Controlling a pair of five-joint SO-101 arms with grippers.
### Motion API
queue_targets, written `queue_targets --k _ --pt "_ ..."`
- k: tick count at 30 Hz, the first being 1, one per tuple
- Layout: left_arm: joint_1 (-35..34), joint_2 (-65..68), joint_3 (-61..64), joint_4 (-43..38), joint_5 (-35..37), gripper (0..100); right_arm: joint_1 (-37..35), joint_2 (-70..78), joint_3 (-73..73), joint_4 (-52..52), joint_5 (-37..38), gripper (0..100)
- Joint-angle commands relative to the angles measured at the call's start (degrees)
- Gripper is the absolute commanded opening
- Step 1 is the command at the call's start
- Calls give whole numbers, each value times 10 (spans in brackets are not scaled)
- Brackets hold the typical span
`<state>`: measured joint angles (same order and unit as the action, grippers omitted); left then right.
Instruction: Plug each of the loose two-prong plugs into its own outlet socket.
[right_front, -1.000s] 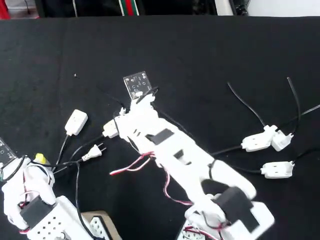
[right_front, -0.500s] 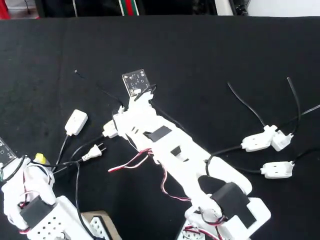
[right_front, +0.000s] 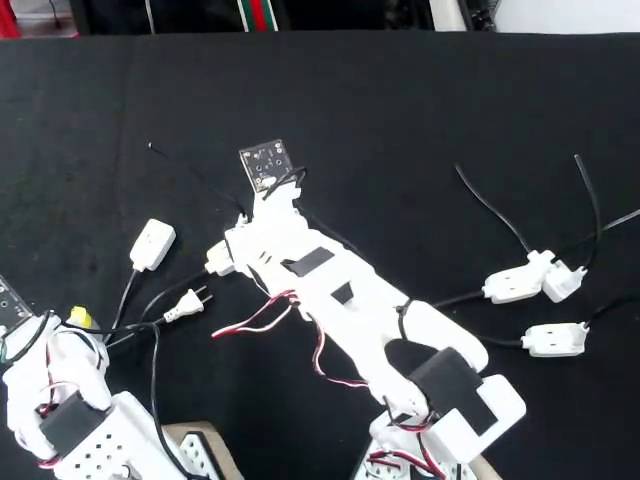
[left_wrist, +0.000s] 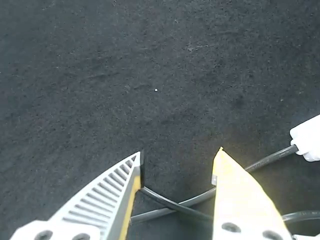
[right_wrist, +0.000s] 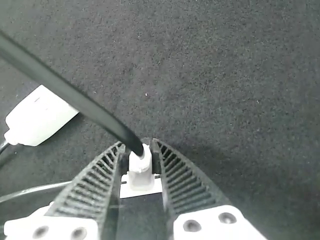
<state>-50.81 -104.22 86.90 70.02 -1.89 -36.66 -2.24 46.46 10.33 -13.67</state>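
Note:
My right gripper (right_wrist: 136, 145) is shut on a small white two-prong plug (right_wrist: 140, 170), whose black cord (right_wrist: 65, 90) runs out between the fingers. In the high view this gripper (right_front: 222, 258) is at centre left, just right of a white outlet socket (right_front: 152, 243); the socket (right_wrist: 37, 117) lies close ahead. A second loose plug (right_front: 187, 303) lies on the black cloth below, prongs pointing right. My left gripper (left_wrist: 177, 152) stands open low over crossed black cords (left_wrist: 170, 205), and a white cord end (left_wrist: 307, 142) is at the edge. In the high view the left gripper's yellow fingertip (right_front: 78, 318) is at the lower left.
At the right lie a socket with a plug seated in it (right_front: 530, 277) and another white socket (right_front: 553, 340), with thin black leads (right_front: 490, 210) fanning away. The right arm (right_front: 360, 320) crosses the table's middle diagonally. Red and white wires (right_front: 255, 320) loop beside it.
The right arm has stretched slightly farther up and left, its wrist board shifting that way. The plug stays in its gripper. The left arm has not moved.

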Motion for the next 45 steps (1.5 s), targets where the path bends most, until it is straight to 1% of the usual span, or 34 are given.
queue_targets --k 1,5,12,19,26,28,31,36,38,45 --pt "4 -3 -3 1 2 235 9 0 -26 -8 -3 11" --pt "4 -3 -3 1 2 235 10 0 -26 -8 -2 11" --pt "3 -3 -3 1 2 235 37 1 -27 3 -2 11" --pt "2 -3 -3 1 2 235 33 2 -29 13 -2 11" --pt "1 -3 -3 1 2 235 5 27 -30 16 -1 11" --pt "1 -3 -3 1 2 235 1 36 -37 21 16 11" --pt "1 -3 -3 1 2 235 -2 41 -56 56 24 11" --pt "1 -3 -3 1 2 235 -1 42 -87 151 25 11" --pt "2 -3 -3 1 2 235 1 38 -91 174 25 11" --pt "5 -3 -7 2 2 235 2 30 -92 174 26 11"
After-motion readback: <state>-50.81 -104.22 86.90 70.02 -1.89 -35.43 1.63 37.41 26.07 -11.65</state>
